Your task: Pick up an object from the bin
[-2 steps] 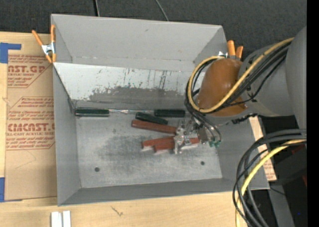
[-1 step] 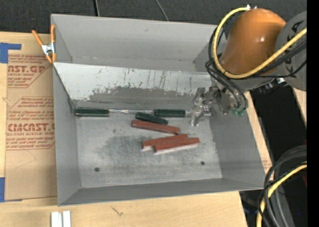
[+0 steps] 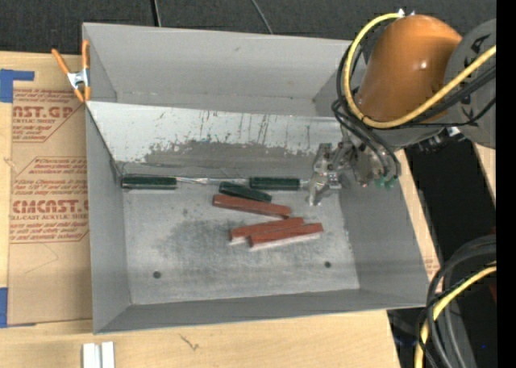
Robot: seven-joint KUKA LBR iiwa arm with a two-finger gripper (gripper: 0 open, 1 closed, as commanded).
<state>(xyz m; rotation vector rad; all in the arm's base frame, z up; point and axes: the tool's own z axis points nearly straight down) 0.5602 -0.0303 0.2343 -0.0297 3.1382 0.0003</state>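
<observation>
My gripper (image 3: 321, 177) hangs near the bin's right wall, above the floor, with nothing seen in it. Just left of it lies a dark green bar (image 3: 274, 183), with another dark green bar further left. A third dark green piece (image 3: 244, 193) lies beside them. Below and left of the gripper are three red-brown flat bars: one lying apart above, and two lying together below it, one with a pale edge (image 3: 276, 233), which ends closest to the gripper.
The arm with its orange cover and yellow cables overhangs the bin's right rim. The bin's sloped walls rise on all sides. Bare floor spreads across the left and front.
</observation>
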